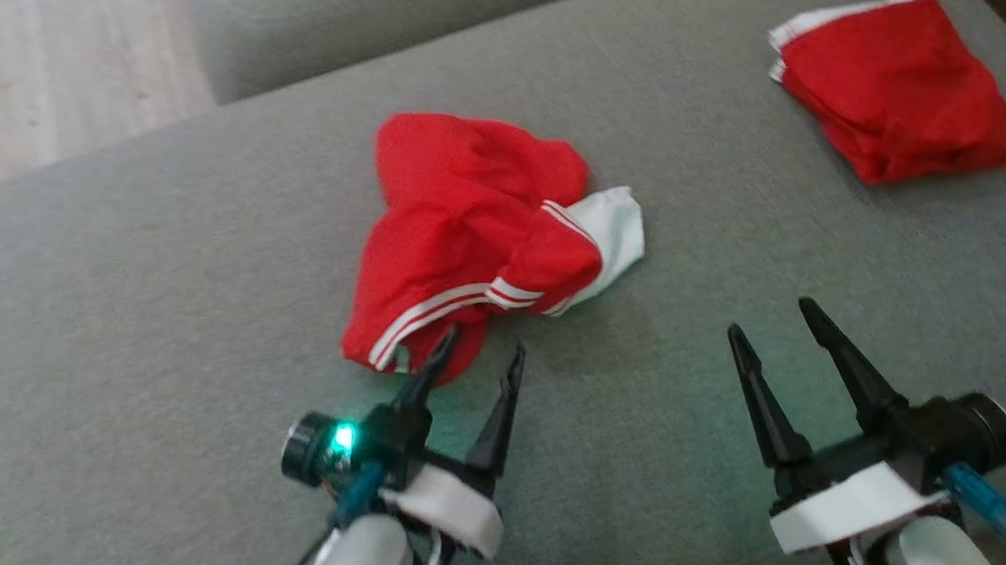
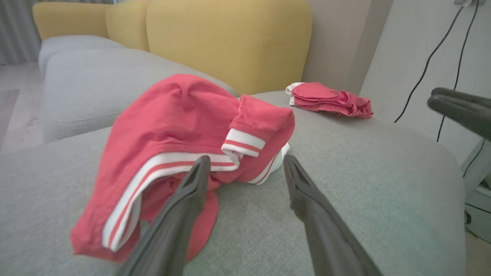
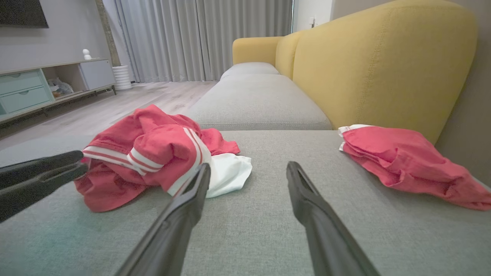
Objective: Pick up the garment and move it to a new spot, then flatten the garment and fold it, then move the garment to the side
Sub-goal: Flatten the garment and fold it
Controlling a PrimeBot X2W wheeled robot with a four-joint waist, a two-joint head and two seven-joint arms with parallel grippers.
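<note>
We note our left gripper [image 1: 486, 343] spread open, one finger tip at the near hem of the crumpled red garment [image 1: 462, 231], mid-cushion on the grey sofa [image 1: 154, 349]. Our right gripper [image 1: 769, 318], likewise agape, empty over bare cushion. A folded red garment [image 1: 902, 102] lies well apart, far right.

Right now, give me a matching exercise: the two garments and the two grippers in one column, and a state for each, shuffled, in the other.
Column one:
1. near garment
2. far garment
3. left gripper
4. right gripper

Column two:
A. open, over bare cushion
B. folded flat
C. open, one finger at a garment's edge
D. crumpled in a heap

Pairs: 1-D, 2-B, 3-C, 4-A.
</note>
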